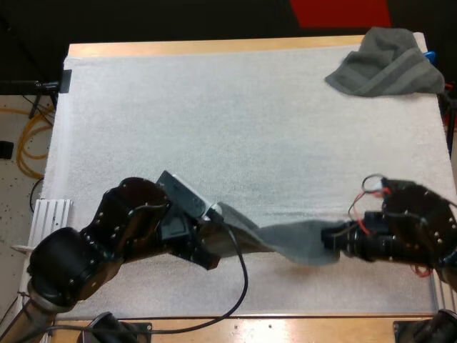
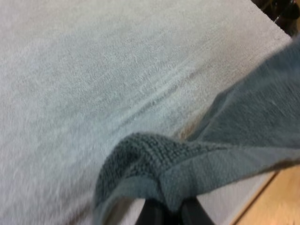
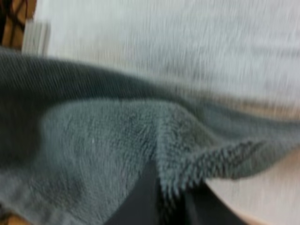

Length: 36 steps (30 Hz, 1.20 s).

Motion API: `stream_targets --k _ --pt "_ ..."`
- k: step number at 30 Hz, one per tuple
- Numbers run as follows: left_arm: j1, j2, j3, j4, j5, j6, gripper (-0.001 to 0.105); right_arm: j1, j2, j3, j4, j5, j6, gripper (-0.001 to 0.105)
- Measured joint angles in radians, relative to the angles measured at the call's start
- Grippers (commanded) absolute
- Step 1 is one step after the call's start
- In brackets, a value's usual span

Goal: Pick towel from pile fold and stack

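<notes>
Grey-green towel (image 1: pixel 294 244) hangs stretched between left pincer (image 1: pixel 216 227) and right pincer (image 1: pixel 330 237), both clenched on its ends

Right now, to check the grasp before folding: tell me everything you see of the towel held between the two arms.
The held towel is dark grey-green terry with a flat-woven border, stretched and twisted into a band over the near side of the white mat. The left tool pinches one end, the right tool the other.
</notes>
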Motion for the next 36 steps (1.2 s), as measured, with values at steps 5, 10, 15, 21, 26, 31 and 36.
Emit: stream_targets --k 5,10,15,21,26,31,36 --pt "0.0 -0.005 0.044 -0.005 -0.013 0.002 0.0 0.063 0.018 0.0 0.041 0.032 0.031 0.0" --pt "0.01 0.072 0.149 -0.141 -0.103 0.061 0.0 -0.002 0.126 0.058 -0.076 0.067 0.031 0.0" --pt "0.123 0.201 0.223 -0.388 -0.117 0.115 0.0 -0.146 0.305 0.123 -0.314 0.066 0.026 0.0" --pt "0.285 0.419 0.226 -0.644 0.008 0.144 0.0 -0.303 0.525 0.123 -0.575 -0.078 0.015 0.0" --pt "0.347 0.585 0.226 -0.772 0.101 0.144 0.0 -0.37 0.677 0.123 -0.709 -0.107 0.015 0.0" --pt "0.363 0.687 0.226 -0.849 0.112 0.144 0.0 -0.406 0.773 0.123 -0.786 -0.139 0.015 0.002" --pt "0.363 0.711 0.226 -0.881 0.116 0.186 0.007 -0.423 0.813 0.123 -0.856 -0.15 0.015 0.041"
